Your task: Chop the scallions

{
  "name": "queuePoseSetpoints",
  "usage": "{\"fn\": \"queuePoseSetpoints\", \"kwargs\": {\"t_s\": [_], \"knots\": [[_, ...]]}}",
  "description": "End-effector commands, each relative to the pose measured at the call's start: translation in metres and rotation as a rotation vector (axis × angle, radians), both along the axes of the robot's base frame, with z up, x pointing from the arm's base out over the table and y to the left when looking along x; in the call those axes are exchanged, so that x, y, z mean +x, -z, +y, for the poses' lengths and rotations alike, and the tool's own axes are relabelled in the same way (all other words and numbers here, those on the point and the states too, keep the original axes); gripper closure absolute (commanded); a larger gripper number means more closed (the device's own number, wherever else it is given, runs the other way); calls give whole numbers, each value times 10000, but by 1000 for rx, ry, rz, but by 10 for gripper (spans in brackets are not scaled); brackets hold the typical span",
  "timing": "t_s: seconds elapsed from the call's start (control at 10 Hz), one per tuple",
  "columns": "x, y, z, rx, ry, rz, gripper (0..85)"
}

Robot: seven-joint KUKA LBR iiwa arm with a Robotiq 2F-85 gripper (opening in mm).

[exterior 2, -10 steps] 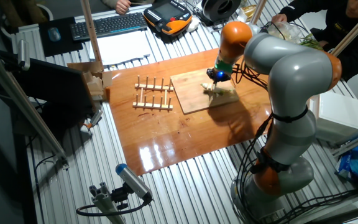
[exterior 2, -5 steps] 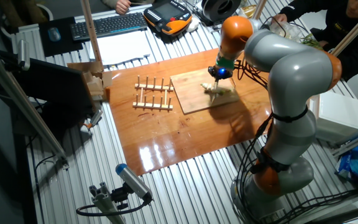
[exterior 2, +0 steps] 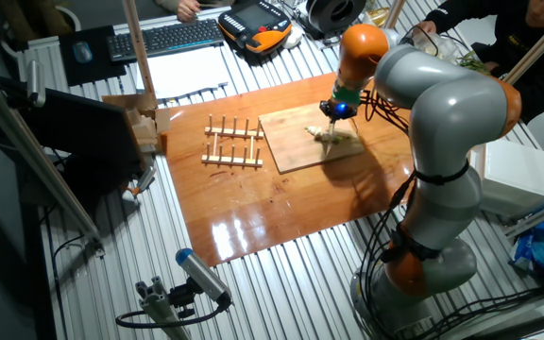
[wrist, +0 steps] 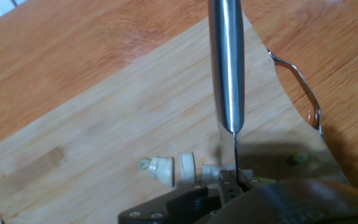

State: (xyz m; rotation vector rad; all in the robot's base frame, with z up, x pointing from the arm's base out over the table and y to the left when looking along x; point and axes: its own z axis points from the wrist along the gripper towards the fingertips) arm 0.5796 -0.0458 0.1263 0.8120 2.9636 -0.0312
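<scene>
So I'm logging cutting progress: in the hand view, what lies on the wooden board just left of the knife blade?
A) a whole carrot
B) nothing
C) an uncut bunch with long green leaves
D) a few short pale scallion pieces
D: short cream-white scallion pieces lie in a row on the wooden board, left of the knife blade.

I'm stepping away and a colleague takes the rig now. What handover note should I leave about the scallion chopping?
Hand: holds a steel knife blade pointing away over the pale wooden cutting board; its fingers are shut on the knife.
Scallions: short cream-white stalk pieces lie in a row on the board, under the blade's near end.
Done: a few pieces already cut apart.
Left: further cuts. In the fixed view, the pieces sit on the board's right part.
</scene>
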Motion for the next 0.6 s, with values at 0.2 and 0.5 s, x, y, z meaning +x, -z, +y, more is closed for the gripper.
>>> {"fn": "queuePoseSetpoints", "kwargs": {"t_s": [0.2, 0.5], "knots": [[6, -45, -5, 3, -15, -4, 850], [9, -22, -35, -9, -18, 0, 850]]}}
